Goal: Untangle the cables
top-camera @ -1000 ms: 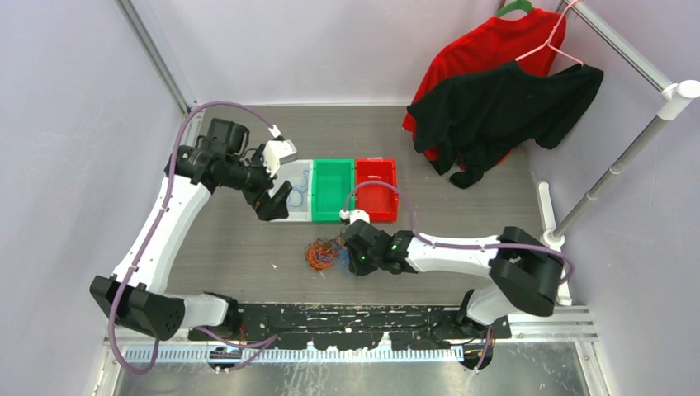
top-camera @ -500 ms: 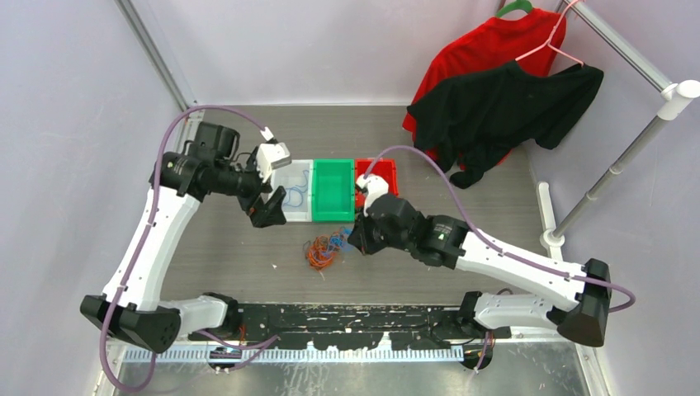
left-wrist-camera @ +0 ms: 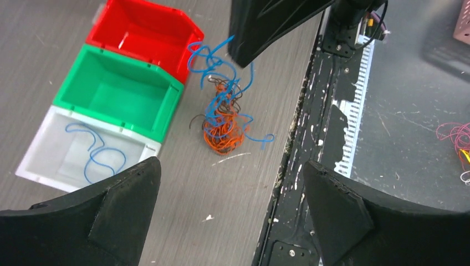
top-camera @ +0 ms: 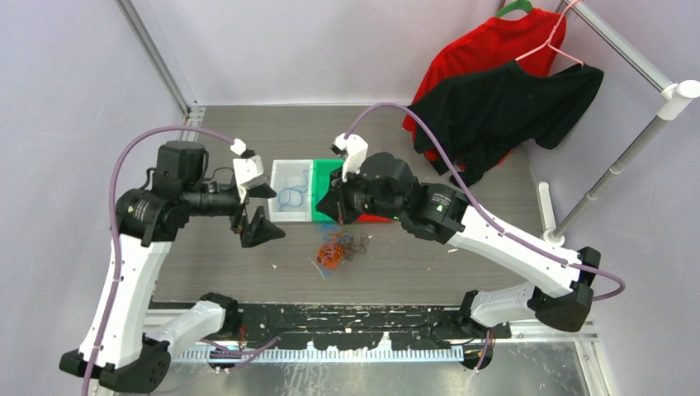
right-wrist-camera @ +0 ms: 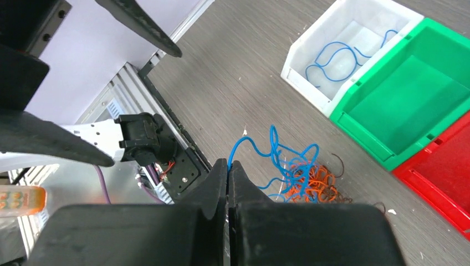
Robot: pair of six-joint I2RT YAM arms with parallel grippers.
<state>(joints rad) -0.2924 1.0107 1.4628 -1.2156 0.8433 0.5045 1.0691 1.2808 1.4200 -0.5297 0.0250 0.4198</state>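
Observation:
The cables (top-camera: pixel 334 250) lie as a tangle of orange, blue and dark wire on the table in front of the bins, also seen in the left wrist view (left-wrist-camera: pixel 221 124). My right gripper (right-wrist-camera: pixel 228 163) is shut on a blue cable (right-wrist-camera: pixel 249 144) that rises out of the tangle. It hangs above the pile (top-camera: pixel 326 206), and blue loops (left-wrist-camera: pixel 213 61) stretch up to it. My left gripper (left-wrist-camera: pixel 230 163) is open and holds nothing, left of the pile (top-camera: pixel 268 210). One blue cable (top-camera: pixel 290 196) lies alone in the white bin (top-camera: pixel 276 169).
The white bin (left-wrist-camera: pixel 33 166), a green bin (left-wrist-camera: pixel 166 111) and a red bin (left-wrist-camera: pixel 177 55) stand in a row behind the pile. A black rail (top-camera: pixel 355 318) runs along the near edge. Red and black shirts (top-camera: pixel 503 91) hang on a rack at back right.
My right gripper has shut on the blue cable and risen back towards the bins, drawing blue loops out of the pile. My left arm has risen near the white bin.

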